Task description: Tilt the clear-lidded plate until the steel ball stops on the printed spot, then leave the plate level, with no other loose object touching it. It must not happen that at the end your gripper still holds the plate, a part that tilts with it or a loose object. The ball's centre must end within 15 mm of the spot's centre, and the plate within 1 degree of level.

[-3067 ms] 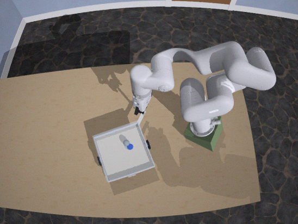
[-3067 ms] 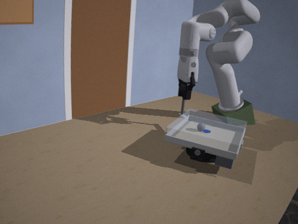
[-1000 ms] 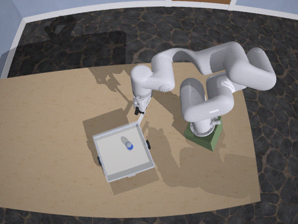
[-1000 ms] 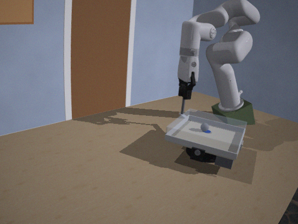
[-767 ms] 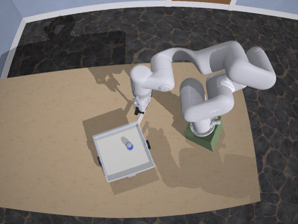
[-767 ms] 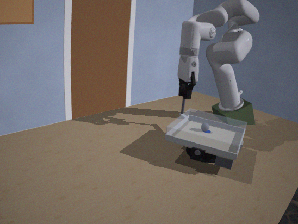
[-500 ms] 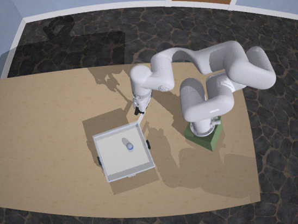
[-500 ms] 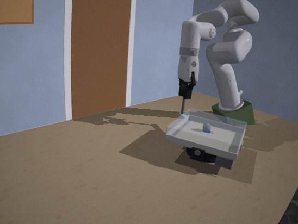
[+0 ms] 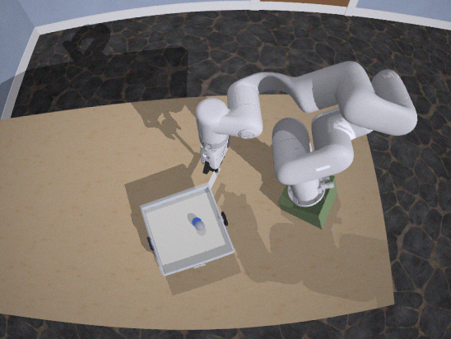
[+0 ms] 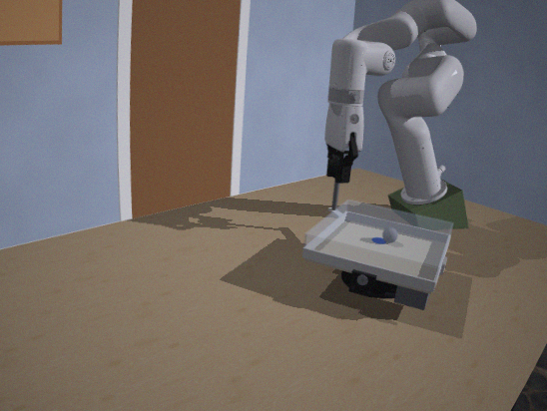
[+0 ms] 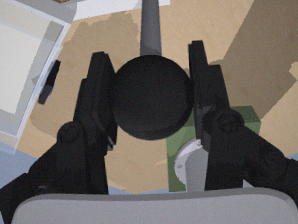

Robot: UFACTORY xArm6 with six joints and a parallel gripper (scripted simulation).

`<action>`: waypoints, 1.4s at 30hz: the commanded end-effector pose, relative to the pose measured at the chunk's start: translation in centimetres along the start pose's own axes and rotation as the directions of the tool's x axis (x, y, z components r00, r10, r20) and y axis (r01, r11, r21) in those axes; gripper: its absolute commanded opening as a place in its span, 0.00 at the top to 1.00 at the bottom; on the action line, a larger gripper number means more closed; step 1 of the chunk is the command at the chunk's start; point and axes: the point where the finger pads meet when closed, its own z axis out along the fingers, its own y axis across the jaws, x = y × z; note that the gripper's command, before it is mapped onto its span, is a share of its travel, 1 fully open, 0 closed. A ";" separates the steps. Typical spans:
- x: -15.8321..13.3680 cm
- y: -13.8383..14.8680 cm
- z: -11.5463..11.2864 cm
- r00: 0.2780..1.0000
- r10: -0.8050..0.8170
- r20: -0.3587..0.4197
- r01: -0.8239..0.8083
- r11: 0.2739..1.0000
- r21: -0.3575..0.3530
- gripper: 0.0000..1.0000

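The square clear-lidded plate (image 9: 186, 229) sits on a dark pivot base on the wooden table, and it shows in the side view (image 10: 379, 244) too. The steel ball (image 9: 200, 225) lies just beside the blue printed spot (image 9: 195, 220), partly over it; in the side view the ball (image 10: 389, 233) is right of the spot (image 10: 378, 240). A grey handle rod (image 10: 335, 197) rises from the plate's far corner and ends in a dark round knob (image 11: 150, 96). My gripper (image 11: 151, 65) (image 9: 211, 164) is shut on this knob, above the corner. The plate looks slightly tilted in the side view.
The arm's green base block (image 9: 309, 202) stands on the table to the right of the plate. The table's edges lie well away from the plate. A brown door and blue walls are behind.
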 end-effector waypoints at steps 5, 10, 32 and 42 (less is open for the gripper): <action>0.4 -0.1 -0.2 1.000 0.001 -0.011 -0.001 1.000 0.006 1.00; 0.4 -0.1 -0.2 1.000 0.001 -0.011 -0.001 1.000 0.006 1.00; 0.0 -0.1 -0.1 1.000 0.001 -0.011 -0.001 1.000 0.006 1.00; 0.1 0.0 -0.1 1.000 0.001 -0.011 -0.001 1.000 0.006 1.00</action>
